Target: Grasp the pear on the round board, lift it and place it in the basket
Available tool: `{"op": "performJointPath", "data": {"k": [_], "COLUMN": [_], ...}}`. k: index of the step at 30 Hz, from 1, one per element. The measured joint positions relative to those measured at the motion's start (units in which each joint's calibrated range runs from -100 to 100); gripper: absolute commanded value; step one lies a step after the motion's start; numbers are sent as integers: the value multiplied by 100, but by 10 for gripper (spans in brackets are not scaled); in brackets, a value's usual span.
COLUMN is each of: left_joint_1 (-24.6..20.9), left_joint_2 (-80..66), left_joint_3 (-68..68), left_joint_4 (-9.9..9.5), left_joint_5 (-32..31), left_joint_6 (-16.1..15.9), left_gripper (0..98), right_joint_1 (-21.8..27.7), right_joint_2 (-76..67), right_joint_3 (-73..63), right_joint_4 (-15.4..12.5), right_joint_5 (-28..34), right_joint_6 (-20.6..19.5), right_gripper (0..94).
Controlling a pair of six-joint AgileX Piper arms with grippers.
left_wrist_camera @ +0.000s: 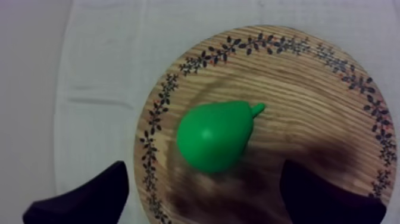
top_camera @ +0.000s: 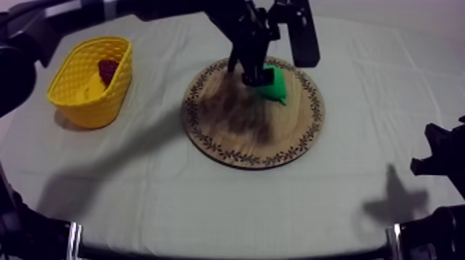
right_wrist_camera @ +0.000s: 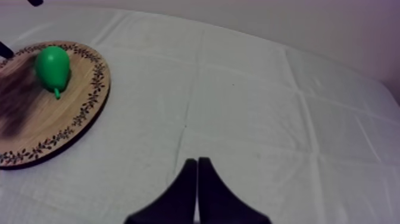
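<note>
Left gripper (top_camera: 254, 75) hangs wide open above the pear (left_wrist_camera: 214, 136) on the wooden board (left_wrist_camera: 315, 101). Lower squarely, straddle its broad body, then close gently to prevent rolling.

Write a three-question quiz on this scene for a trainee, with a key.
1. True or false: the pear lies on the board.
2. Pick one. The left gripper is: A open over the pear; B shut on the pear; C shut on nothing.
3. Fill in: the small red fruit lies in the ___.
Key: 1 true; 2 A; 3 basket.
</note>
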Motion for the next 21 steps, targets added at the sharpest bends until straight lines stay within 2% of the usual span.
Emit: {"op": "performJointPath", "data": {"k": [5, 14, 21], "left_joint_1": [27, 81, 81], "left_joint_2": [573, 1449, 1782], "left_joint_3": [-443, -1095, -1320], "left_joint_4": [-118, -590, -675], "left_joint_5": [-269, -198, -237], "left_joint_6": [-59, 180, 286], "left_gripper": [925, 890, 775], "right_joint_1": [0, 0, 0], "right_joint_2": [0, 0, 0], "right_joint_3": [0, 0, 0], "right_joint_4": [0, 0, 0], "right_joint_5": [0, 0, 7], "right_joint_6": [0, 0, 0], "right_gripper": [5, 5, 5]}}
